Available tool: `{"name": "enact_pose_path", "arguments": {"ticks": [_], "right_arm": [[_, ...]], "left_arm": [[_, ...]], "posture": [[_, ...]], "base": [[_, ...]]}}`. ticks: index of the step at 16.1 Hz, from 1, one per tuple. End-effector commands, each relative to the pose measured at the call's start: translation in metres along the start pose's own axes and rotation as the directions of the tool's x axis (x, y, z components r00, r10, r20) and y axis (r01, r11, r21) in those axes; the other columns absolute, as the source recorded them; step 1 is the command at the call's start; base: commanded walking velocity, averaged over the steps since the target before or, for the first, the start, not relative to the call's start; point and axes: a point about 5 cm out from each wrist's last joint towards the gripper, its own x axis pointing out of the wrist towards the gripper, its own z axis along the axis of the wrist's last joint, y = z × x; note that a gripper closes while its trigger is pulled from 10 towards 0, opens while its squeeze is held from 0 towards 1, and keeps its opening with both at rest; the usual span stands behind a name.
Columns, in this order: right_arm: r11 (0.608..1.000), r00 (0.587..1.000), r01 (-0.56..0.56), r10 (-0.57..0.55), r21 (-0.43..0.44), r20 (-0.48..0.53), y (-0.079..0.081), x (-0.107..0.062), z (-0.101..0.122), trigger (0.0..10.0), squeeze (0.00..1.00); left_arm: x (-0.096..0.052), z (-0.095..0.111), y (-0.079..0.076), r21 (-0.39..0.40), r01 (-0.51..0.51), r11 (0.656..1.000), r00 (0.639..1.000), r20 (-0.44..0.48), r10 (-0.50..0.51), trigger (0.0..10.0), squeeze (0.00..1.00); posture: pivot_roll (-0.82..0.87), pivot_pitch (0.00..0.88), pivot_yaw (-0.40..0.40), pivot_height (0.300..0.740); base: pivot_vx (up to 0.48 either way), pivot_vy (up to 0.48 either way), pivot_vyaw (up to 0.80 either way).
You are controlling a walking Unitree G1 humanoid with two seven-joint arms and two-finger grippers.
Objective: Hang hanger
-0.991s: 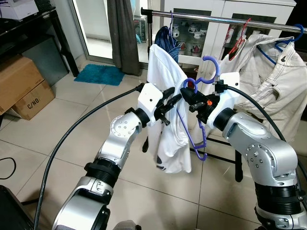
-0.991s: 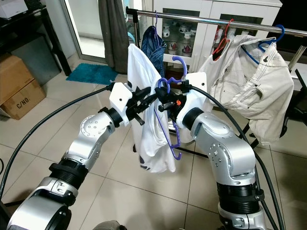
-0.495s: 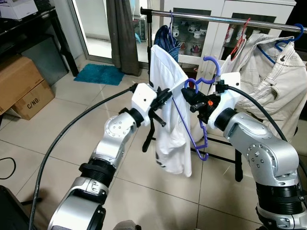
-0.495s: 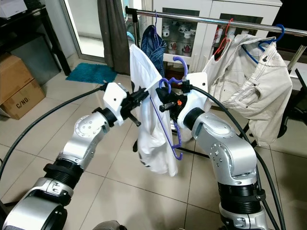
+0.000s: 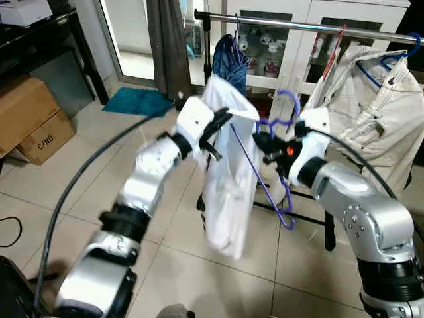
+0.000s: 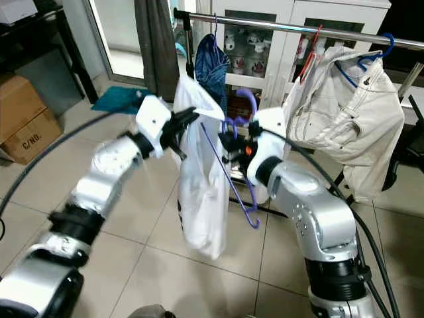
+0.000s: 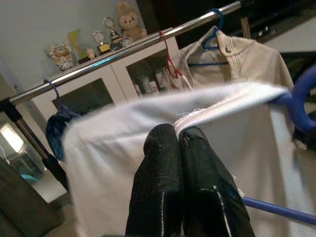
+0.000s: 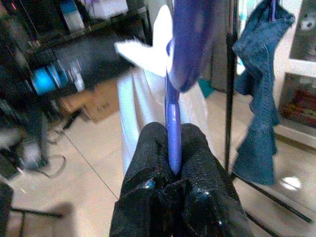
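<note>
My right tool [image 8: 170, 165] is clamped shut on the neck of the purple plastic hanger [image 5: 265, 182], just under its curved hook [image 5: 286, 106], and my left tool [image 7: 180, 136] is pinched closed on the hem of the white cotton shirt [image 5: 228, 179] that drapes over that hanger's shoulder. What matters for the hang is that the shiny metal clothes rail [image 5: 298, 25] lies above and beyond the hook, running left to right across my front, while the hook sits well below it and just above my right tool. The hanger's long arm slants down from my left tool toward my right side, so it is tilted rather than level. The right tool is the nearer one to the hook and, I judge, the one to lift it. The free stretch of rail lies between the blue denim garment [image 5: 230, 59] and the cream jacket [image 5: 377, 99] on its own hangers, so I judge the hook should rise into that gap.
</note>
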Motion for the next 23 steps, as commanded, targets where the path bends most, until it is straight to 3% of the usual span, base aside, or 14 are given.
{"name": "enact_pose_path", "arguments": {"ticks": [1,3,10,18,21,23], "right_arm": [[1.000,1.000,-0.002,0.001,-0.021,-0.019,0.001,-0.001,0.000,10.0,0.00],[0.999,0.997,-0.024,0.020,-0.048,-0.071,0.003,-0.002,-0.007,10.0,0.00],[0.983,0.954,-0.167,0.141,-0.082,-0.264,0.017,-0.012,-0.032,10.0,0.00],[0.997,0.996,0.065,-0.062,0.040,-0.070,-0.006,-0.003,-0.009,10.0,0.00],[0.995,0.996,0.090,-0.088,0.053,-0.031,-0.008,-0.002,-0.003,10.0,0.00],[0.996,0.998,0.067,-0.066,0.053,-0.019,-0.006,-0.002,-0.002,10.0,0.00]], "left_arm": [[0.004,0.007,0.002,0.060,0.037,0.997,0.999,-0.030,-0.035,0.0,0.00],[0.003,0.007,0.006,0.130,0.050,0.990,0.996,-0.083,-0.040,0.0,0.00],[0.001,0.000,0.001,0.152,0.117,0.981,0.980,-0.178,-0.090,0.0,0.00],[-0.007,-0.004,-0.028,0.093,0.266,0.960,0.944,-0.224,-0.240,0.0,0.00],[-0.014,-0.015,-0.026,0.114,0.215,0.970,0.943,-0.282,-0.176,0.0,0.00],[-0.016,-0.017,-0.011,0.154,0.110,0.982,0.951,-0.305,-0.059,0.0,0.00]], "posture": [[0.09,0.010,0.043,0.740],[0.09,0.009,0.046,0.740],[0.09,0.008,0.049,0.740],[0.09,0.001,0.057,0.740],[0.09,0.001,0.059,0.740],[0.09,0.001,0.059,0.740]], "base": [[0.000,0.000,0.00],[0.000,0.000,0.00],[0.000,0.000,0.00],[0.000,0.000,0.00],[0.000,0.000,0.00],[0.000,0.000,0.00]]}}
